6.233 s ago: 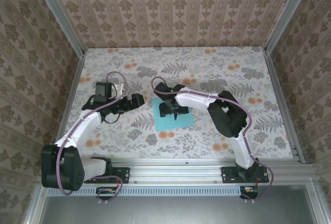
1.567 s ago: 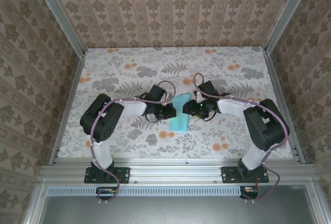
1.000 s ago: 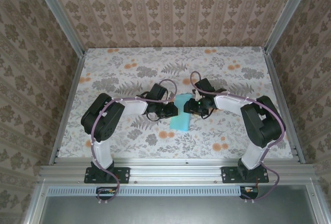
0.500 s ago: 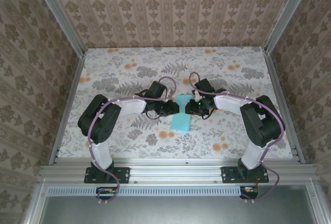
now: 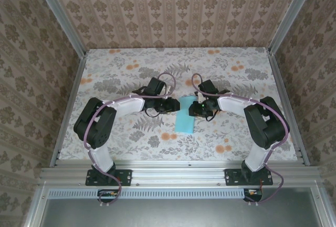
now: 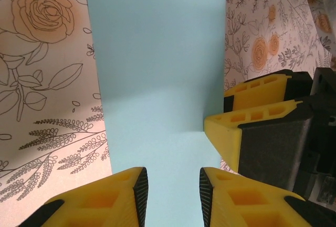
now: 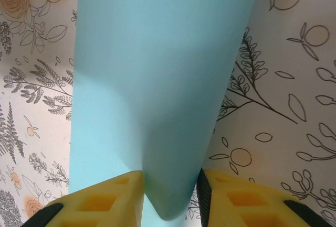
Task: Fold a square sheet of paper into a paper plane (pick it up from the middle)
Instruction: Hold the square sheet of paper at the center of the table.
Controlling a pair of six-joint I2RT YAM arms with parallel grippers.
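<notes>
Walls: patterned wallpaper on three sides of the table, at 9, 12 and 3 o'clock.
Table: one, with a floral print of grey ferns and orange blooms.
Arms: two. The left arm reaches in from 9 o'clock and the right arm from 3 o'clock, and they meet at mid-table.
Cables: two purple loops, one arching over each wrist.
Square sheet of paper: one, light turquoise, folded into a narrow strip. It lies near the table's centre with its long axis running roughly 12 to 6 o'clock.
Sheet and end effectors: seen from above, both work at the strip's 12 o'clock half, one on each long edge.
Left end effector: at the strip's 9 o'clock edge. Its two yellow fingers are spread with a clear gap, and flat paper shows through it. Nothing is pinched.
Right end effector: at the strip's 3 o'clock edge. It is partly closed, and a raised curl of the sheet tapers down into the gap. Whether it clamps the paper, I cannot tell.
In the way: in the left wrist view, the right end effector's fingers sit at the sheet's 3 o'clock edge, facing the left one.
Yellow fingers: four in all.
</notes>
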